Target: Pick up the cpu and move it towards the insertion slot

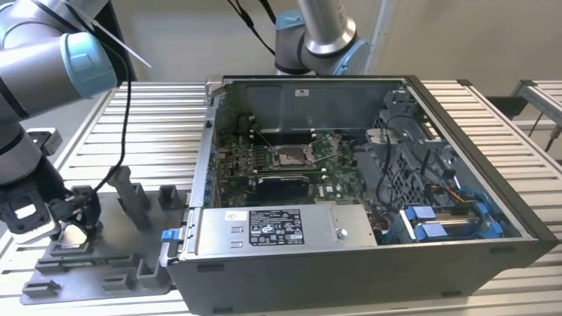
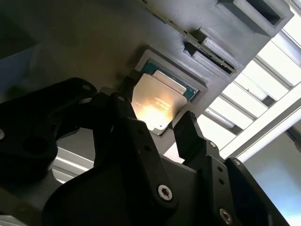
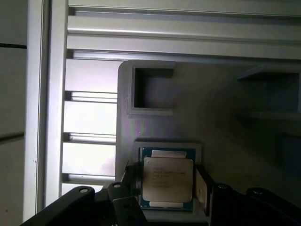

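Note:
The cpu, a flat silvery square on a green edge, lies in a recess of the grey plastic tray. My gripper hangs over it with a black finger beside each of two opposite sides. The second wrist view shows the same: the cpu sits between the two fingertips of the gripper. In the exterior view the gripper is low over the tray at that view's left. The insertion slot, a shiny metal frame with a dark centre, sits on the green board inside the open computer case.
The open computer case fills the middle and the exterior view's right, its wall standing between tray and socket. Upright posts rise from the tray. A second arm's base stands behind the case. Everything rests on a ribbed metal table.

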